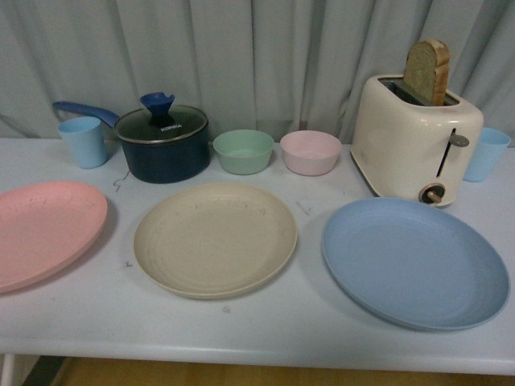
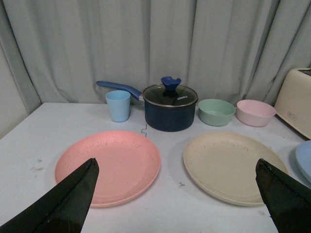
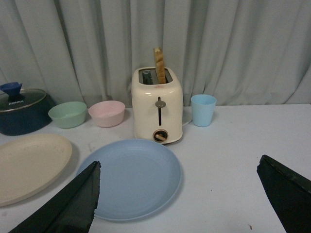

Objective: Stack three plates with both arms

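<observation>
Currently my left hand (image 2: 176, 165) and right hand (image 3: 180, 162) are spread wide, empty; on the bench (image 1: 306, 322) the pink plate (image 1: 44, 229) lies lower left, the cream plate (image 1: 215, 237) centre, the blue plate (image 1: 414, 261) lower right, none touching.

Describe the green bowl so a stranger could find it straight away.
Start at the dark blue lidded pot at the back of the white table. Just to its right, behind the beige plate, stand two small bowls side by side. Take the green bowl nearer the pot, not the pink bowl beyond it.
</observation>
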Controlling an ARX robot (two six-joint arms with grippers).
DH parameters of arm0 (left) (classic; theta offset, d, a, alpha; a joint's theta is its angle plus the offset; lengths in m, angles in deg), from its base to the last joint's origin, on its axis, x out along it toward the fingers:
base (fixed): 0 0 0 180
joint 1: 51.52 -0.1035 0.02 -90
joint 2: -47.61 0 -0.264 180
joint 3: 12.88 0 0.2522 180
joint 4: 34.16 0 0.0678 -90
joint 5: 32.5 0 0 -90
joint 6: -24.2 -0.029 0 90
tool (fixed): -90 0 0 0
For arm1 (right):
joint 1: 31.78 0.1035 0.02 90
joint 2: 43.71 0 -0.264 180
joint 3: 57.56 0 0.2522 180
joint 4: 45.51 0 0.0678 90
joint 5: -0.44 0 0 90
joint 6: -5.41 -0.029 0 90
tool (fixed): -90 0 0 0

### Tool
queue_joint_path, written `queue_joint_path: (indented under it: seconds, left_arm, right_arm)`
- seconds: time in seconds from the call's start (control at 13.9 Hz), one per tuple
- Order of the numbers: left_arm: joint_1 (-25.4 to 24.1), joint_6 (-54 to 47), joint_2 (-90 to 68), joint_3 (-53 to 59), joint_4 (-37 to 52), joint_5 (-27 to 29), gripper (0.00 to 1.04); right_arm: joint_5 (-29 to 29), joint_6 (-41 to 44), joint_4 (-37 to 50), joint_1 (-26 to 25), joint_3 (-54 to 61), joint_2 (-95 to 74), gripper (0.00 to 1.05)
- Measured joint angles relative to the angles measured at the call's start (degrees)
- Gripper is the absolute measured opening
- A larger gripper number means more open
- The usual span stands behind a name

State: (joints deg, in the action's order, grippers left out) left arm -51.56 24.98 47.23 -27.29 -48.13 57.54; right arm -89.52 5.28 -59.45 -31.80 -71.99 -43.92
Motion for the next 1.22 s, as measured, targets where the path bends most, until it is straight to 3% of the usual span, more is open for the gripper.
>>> queue_joint_path:
  seconds: [1.22]
  left_arm:
    - [0.0, 0.0, 0.0, 0.0, 0.0, 0.0, 0.98]
  right_arm:
    - [0.0, 0.0, 0.0, 0.0, 0.0, 0.0, 0.98]
